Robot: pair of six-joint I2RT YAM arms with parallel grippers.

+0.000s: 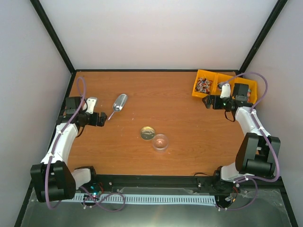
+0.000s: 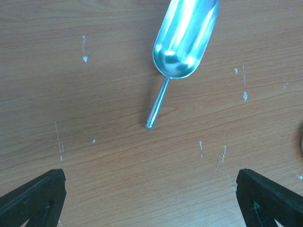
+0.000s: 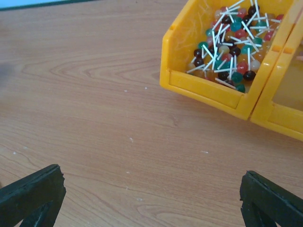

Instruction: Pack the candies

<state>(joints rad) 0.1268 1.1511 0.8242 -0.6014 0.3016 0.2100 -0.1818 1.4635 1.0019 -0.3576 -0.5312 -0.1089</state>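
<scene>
Closest to me, the left arm (image 1: 59, 142) and right arm (image 1: 255, 142) are bolted at the near edge of the desk (image 1: 180, 113), each reaching out along its own side. Left hand (image 1: 105, 118) hangs over bare wood with its fingers (image 2: 33, 201) spread wide, gripping nothing. A metal scoop (image 1: 119, 105) lies flat just ahead of it, thin handle pointing back at the hand, bowl facing up. Hand and scoop aren't touching.

Mid-desk there's a round metal lid (image 1: 147, 133) lying flat and a little clear jar (image 1: 160, 142) right next to it on the right. Can't tell if those two touch.

The candies (image 1: 204, 85) are way over in the far right corner, piled in a yellow bin (image 1: 196, 92). On the right wrist cam they look like tiny lollipops: round heads in red, green, orange and dark brown, white sticks poking every which way. A second bin (image 3: 279, 116), also yellow, sits flush against the first on its right, and I can't make out what's in it. Right hand (image 1: 207, 100) hovers just in front of the candy bin, fingers (image 3: 33, 196) wide apart, nothing in it.
</scene>
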